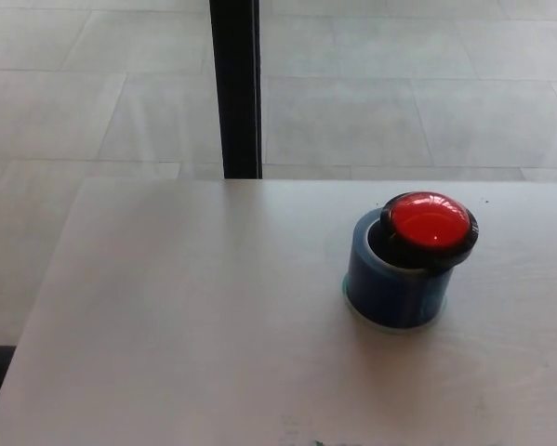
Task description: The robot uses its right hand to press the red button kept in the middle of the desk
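Note:
A round red button (430, 221) with a black rim sits tilted on top of a blue cylinder (393, 283), a roll-like base standing on the pale desk (194, 325). It is right of the desk's middle in the head view. Neither of my hands nor any arm shows in the picture.
A black upright post (236, 88) stands just behind the desk's far edge. Beyond it lies a grey tiled floor (399, 93). The desk's left edge runs diagonally down to the lower left corner.

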`<state>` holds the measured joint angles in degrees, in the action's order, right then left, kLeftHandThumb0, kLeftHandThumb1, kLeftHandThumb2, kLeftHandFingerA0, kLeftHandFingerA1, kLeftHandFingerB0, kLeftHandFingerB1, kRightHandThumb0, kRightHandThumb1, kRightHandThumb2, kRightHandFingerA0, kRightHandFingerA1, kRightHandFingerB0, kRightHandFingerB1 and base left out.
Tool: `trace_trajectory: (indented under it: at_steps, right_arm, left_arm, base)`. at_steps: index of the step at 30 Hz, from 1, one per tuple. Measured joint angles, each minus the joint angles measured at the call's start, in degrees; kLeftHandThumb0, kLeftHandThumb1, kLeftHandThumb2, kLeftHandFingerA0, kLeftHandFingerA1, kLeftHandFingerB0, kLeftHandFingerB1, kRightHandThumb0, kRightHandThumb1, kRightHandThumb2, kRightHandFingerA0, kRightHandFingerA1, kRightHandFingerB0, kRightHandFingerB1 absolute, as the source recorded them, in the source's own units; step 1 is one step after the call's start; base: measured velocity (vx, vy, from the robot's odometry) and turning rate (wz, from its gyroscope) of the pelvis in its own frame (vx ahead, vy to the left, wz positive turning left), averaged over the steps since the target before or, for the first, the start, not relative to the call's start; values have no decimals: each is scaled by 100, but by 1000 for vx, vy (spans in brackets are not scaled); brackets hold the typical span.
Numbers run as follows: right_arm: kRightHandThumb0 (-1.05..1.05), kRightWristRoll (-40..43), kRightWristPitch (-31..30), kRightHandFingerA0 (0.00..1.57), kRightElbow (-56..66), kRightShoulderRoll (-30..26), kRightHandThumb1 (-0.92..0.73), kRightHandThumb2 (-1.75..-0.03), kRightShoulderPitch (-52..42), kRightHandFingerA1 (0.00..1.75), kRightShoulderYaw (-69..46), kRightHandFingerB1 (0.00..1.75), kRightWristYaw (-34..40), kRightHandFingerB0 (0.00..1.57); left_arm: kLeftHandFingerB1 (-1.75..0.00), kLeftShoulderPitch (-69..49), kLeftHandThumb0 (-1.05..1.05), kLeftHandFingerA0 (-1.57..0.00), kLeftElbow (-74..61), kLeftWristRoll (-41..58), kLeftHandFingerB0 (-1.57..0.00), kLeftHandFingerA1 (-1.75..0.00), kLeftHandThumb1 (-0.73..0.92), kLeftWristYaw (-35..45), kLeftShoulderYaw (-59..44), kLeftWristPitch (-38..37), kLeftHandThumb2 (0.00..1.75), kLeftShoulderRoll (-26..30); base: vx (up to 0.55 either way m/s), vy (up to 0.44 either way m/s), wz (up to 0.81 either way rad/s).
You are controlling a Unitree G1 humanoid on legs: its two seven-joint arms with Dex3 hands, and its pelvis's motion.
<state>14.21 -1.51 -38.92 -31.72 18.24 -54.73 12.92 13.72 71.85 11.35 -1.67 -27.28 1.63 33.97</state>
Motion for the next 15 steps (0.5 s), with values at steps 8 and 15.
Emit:
trace_trajectory:
  at_steps: [8,15]
  right_arm:
    - [-86,319,18,102,186,972,-73,-62,-768,125,-167,81,268,72]
    - [-81,468,70,105,377,1546,-72,-63,-1076,121,-45,75,361,71]
  left_arm:
    - [-73,6,-63,-37,-1,11,-17,-90,92,-10,33,0,121,-1]
    - [-76,4,-63,-42,-3,17,-21,-94,92,-19,36,0,121,-2]
  base:
    - [0,0,0]
    - [0,0,0]
